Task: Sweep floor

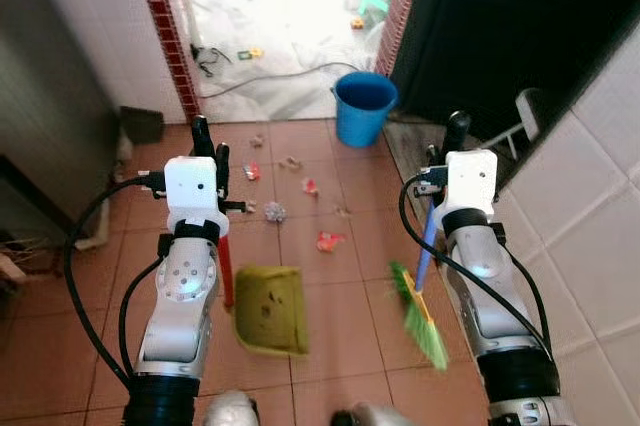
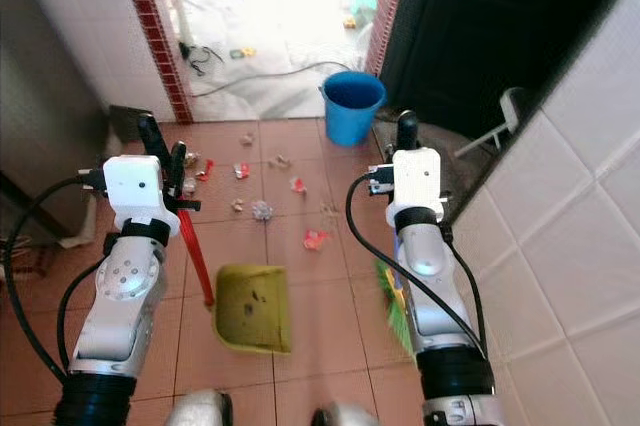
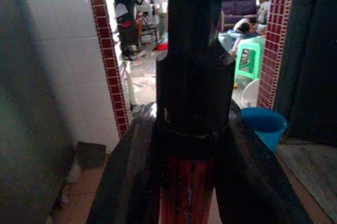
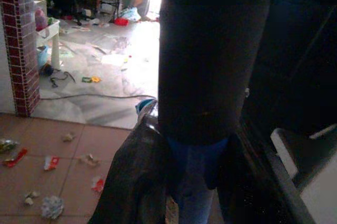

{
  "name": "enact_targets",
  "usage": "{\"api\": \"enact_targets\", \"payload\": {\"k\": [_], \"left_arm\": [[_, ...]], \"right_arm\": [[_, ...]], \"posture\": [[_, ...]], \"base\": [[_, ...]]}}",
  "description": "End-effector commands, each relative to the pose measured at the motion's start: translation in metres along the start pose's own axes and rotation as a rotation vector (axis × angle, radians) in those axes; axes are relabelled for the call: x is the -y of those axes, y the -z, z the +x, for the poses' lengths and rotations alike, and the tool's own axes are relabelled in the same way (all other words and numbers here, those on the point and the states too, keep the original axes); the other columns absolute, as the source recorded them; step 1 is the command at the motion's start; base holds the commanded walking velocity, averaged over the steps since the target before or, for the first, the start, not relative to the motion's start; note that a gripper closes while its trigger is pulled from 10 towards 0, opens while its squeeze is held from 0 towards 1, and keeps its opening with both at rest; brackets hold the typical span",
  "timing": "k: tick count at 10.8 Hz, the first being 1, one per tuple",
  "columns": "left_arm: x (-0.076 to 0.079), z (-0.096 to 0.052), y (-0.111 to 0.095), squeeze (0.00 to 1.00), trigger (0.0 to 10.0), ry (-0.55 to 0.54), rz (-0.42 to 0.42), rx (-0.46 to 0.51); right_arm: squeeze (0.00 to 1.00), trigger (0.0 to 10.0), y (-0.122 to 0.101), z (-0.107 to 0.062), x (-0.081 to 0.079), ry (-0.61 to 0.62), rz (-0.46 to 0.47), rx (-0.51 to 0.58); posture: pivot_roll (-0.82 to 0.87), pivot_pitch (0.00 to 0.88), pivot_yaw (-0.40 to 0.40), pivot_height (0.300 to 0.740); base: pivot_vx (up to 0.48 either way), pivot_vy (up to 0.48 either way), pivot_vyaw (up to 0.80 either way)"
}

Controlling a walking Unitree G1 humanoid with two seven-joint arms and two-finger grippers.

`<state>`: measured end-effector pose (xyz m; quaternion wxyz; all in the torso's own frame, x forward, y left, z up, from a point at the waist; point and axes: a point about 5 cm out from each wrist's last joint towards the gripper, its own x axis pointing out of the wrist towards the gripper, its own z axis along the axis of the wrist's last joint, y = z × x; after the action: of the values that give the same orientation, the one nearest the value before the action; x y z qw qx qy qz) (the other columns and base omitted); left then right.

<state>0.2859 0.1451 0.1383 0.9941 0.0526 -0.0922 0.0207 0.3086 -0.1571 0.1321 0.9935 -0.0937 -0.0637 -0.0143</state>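
1. Litter (image 1: 300, 201), small paper scraps and wrappers, lies scattered over the terracotta tile floor (image 1: 330, 321) ahead of a yellow-green dustpan (image 1: 271, 309) and a green-bristled broom (image 1: 424, 318); a blue bucket (image 1: 363, 106) stands by the doorway beyond.
2. Right eye view: the left end effector (image 2: 163, 161) is up at the dustpan's red handle (image 2: 198, 251); the right end effector (image 2: 407, 136) is above the broom.
3. Left wrist view: both fingers (image 3: 126, 176) are clamped on the red handle.
4. Right wrist view: the fingers (image 4: 134, 176) are clamped on the broom's blue stick (image 4: 195, 179).
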Motion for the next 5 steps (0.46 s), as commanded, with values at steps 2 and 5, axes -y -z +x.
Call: {"api": "enact_targets", "payload": {"k": [2,5], "left_arm": [[-0.0008,0.0025,-0.011,0.0,10.0,0.007,-0.001,0.064],[-0.0005,0.0019,-0.0118,0.0,10.0,0.009,-0.002,0.066]], "right_arm": [[0.0,10.0,-0.0111,0.0035,0.0017,0.013,-0.004,0.063],[0.0,10.0,-0.0136,0.0039,0.0016,0.01,-0.021,0.078]], "posture": [[0.01,0.071,-0.03,0.74],[0.01,0.076,-0.029,0.74]], "base": [[0.441,0.0,0.0],[0.44,0.0,0.0]]}}
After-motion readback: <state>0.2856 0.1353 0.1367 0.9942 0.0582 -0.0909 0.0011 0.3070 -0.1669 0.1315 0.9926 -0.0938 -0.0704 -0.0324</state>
